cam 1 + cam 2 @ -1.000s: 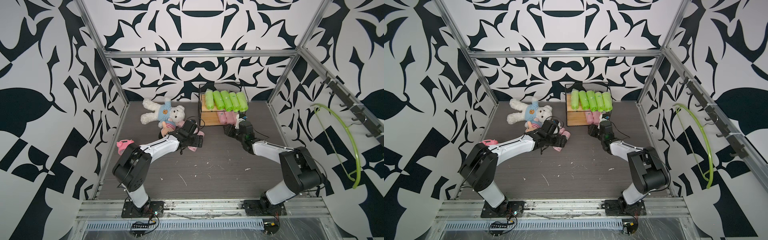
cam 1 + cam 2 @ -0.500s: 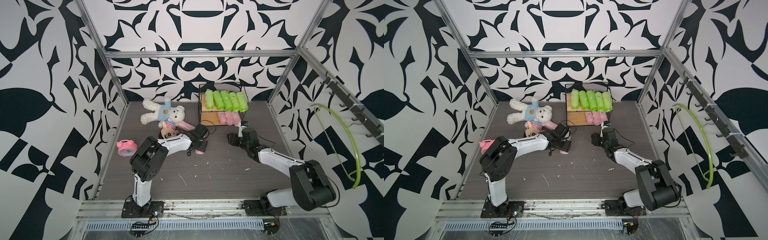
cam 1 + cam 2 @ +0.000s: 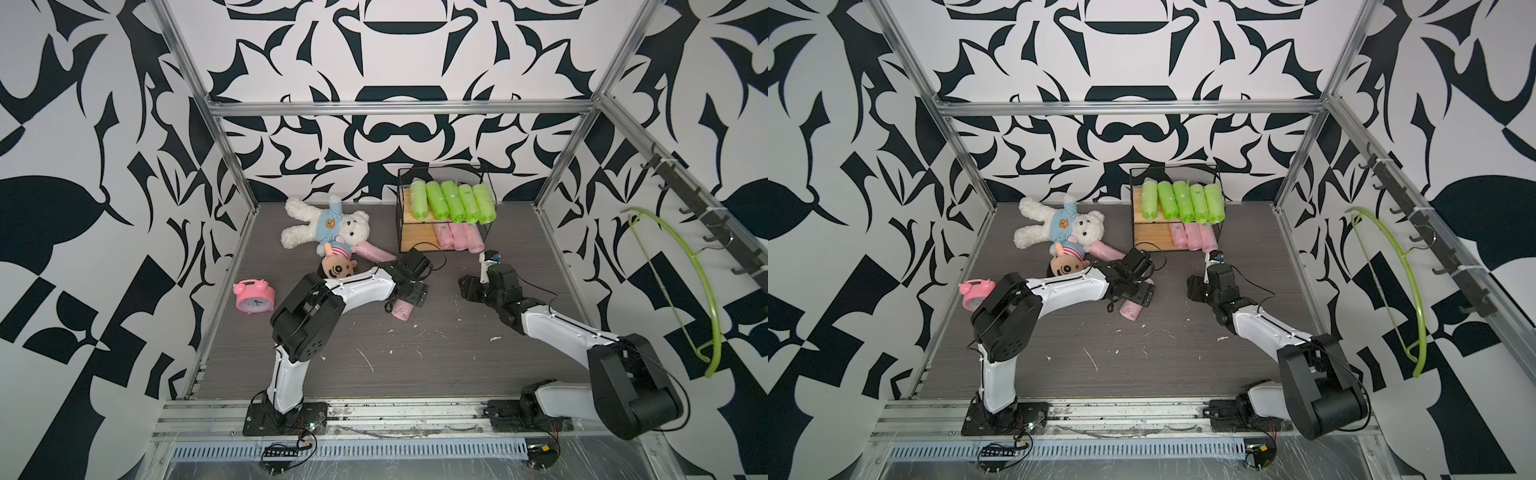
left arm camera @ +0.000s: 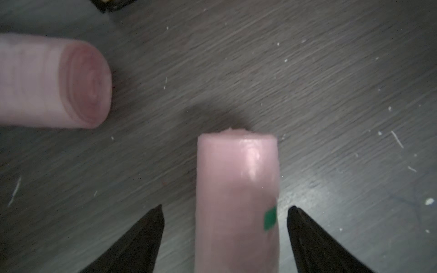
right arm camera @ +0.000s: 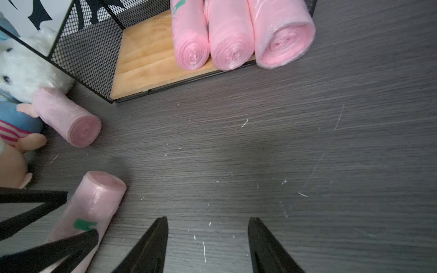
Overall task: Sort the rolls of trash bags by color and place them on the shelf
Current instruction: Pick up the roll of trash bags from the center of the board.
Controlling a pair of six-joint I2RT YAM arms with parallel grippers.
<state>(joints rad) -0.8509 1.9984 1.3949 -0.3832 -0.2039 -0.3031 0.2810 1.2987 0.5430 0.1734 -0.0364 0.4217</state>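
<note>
Down on the dark table (image 3: 415, 353), the left gripper (image 4: 225, 206) sits over a pale pink roll (image 4: 236, 177) lying flat. Its jaws are spread to either side of the roll, with a gap showing on both flanks, so nothing is pinched yet. This looks like the grasp step for the fourth pink roll. The next move calls for closing squarely on that soft body, lifting it, and carrying it back without squashing it.

Just across, the right gripper (image 5: 208, 218) hangs over bare table, jaws apart and empty.

Further back, a second pink roll (image 5: 68, 118) lies loose on the table, its far end tucked against the doll (image 3: 337, 266) and the teddy bear (image 3: 324, 226). That one should be harder to reach.

At the back wall stands the shelf (image 5: 146, 59). Five green rolls (image 3: 453, 201) lie side by side on the top board. Three pink rolls (image 5: 231, 35) are bunched at one end of the lower board, with bare wood beside them, which looks like the landing spot.
</note>
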